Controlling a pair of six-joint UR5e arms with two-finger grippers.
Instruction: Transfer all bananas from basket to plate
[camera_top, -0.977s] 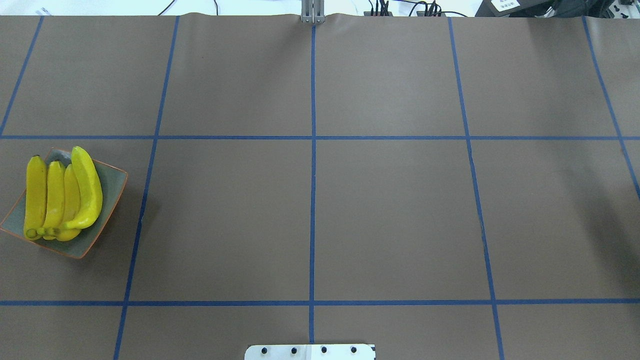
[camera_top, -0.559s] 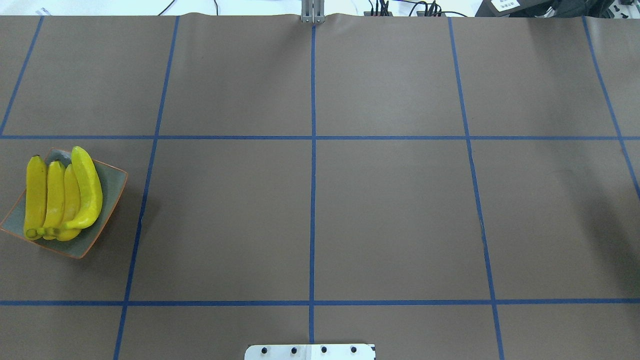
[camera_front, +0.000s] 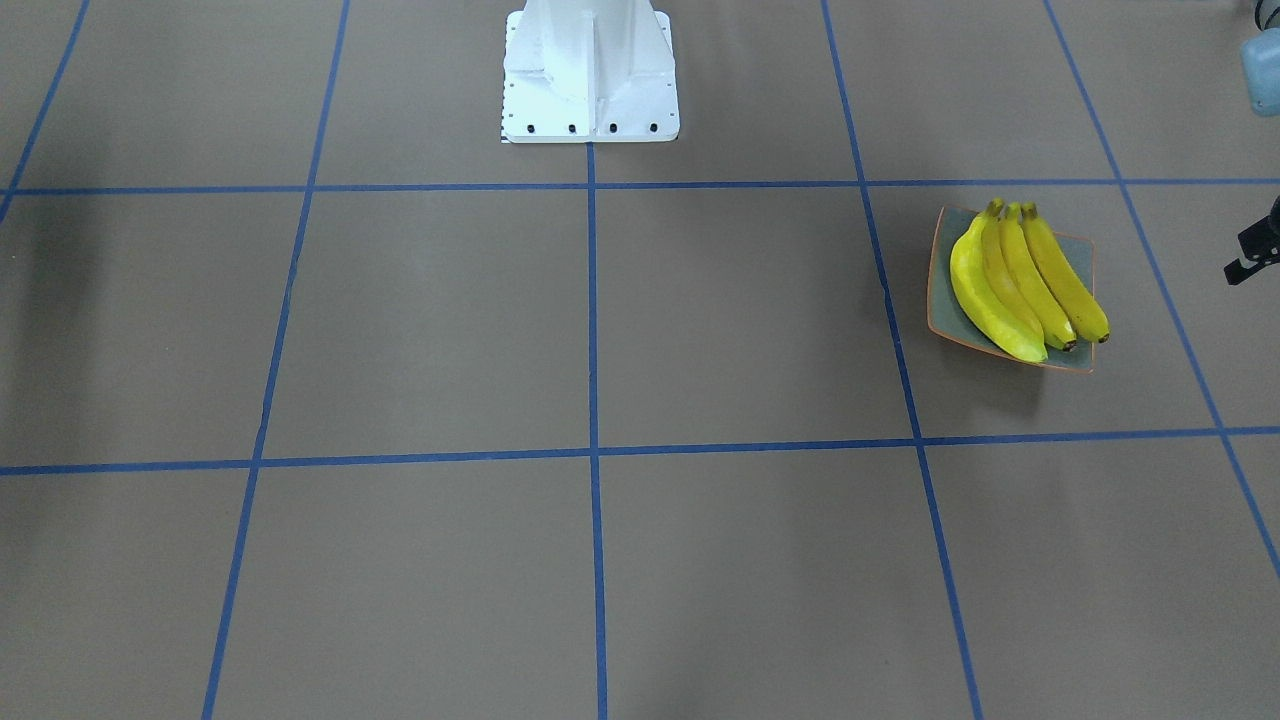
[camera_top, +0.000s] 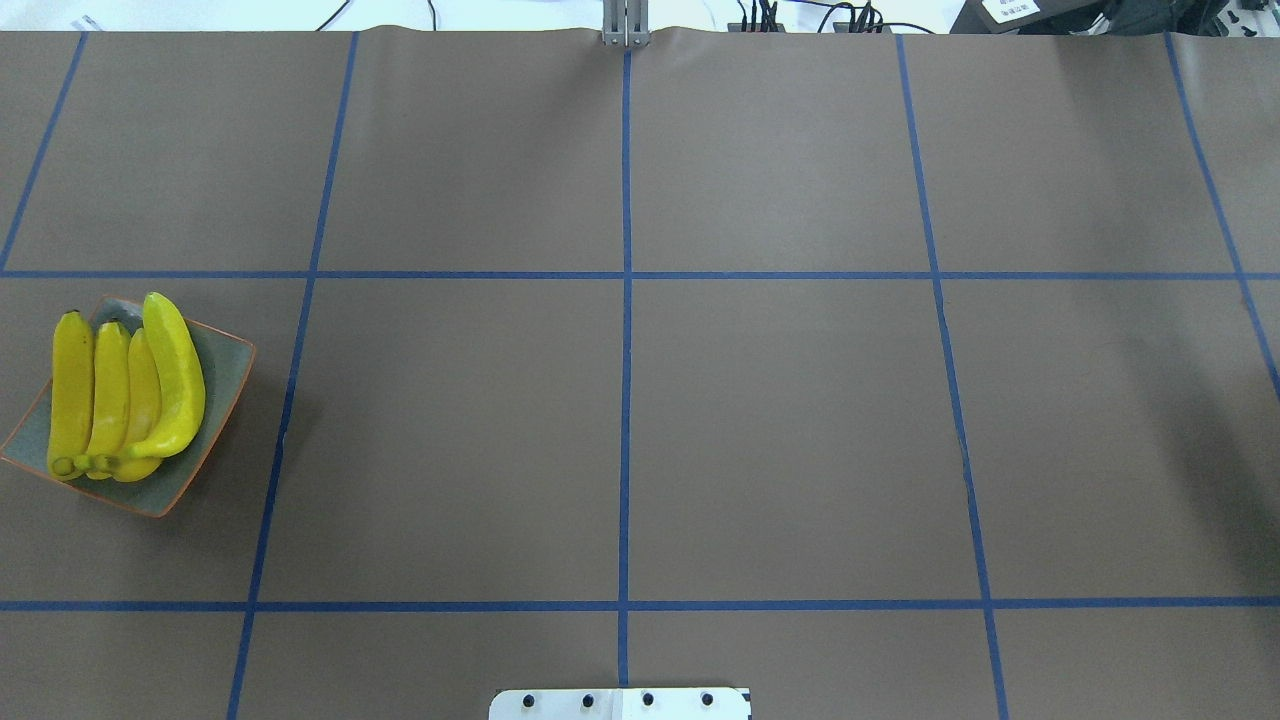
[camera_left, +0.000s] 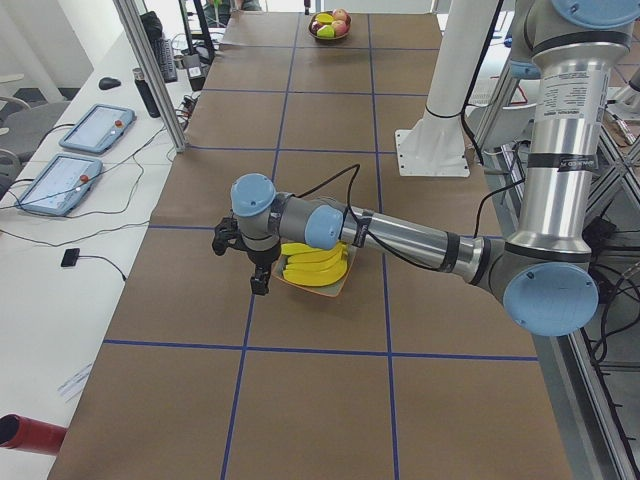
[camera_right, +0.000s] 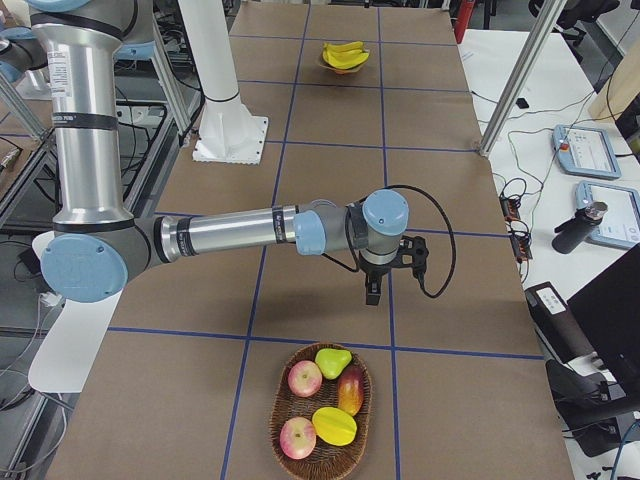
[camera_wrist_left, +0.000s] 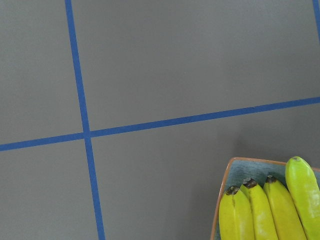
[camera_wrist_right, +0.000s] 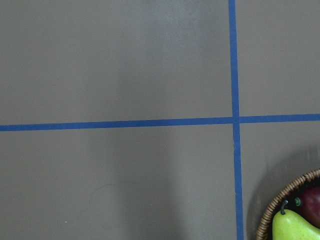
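chunky silver arm tubes (camera_left: 400, 235), baby-blue joint caps (camera_left: 550, 300), thin black cable (camera_right: 448, 240) off the wrist, tiny print (camera_left: 572, 92) on one tube, white pedestal (camera_front: 590, 70), black screws (camera_front: 572, 128) along the pedestal's foot

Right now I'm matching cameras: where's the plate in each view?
Front-facing: plate right of centre.
Overhead: plate at left edge.
Exterior left: plate at centre.
Exterior right: plate top centre.
Left wrist: plate bottom-right corner.
Right wrist: not in it.
Landmark: white robot base, all exterior views.
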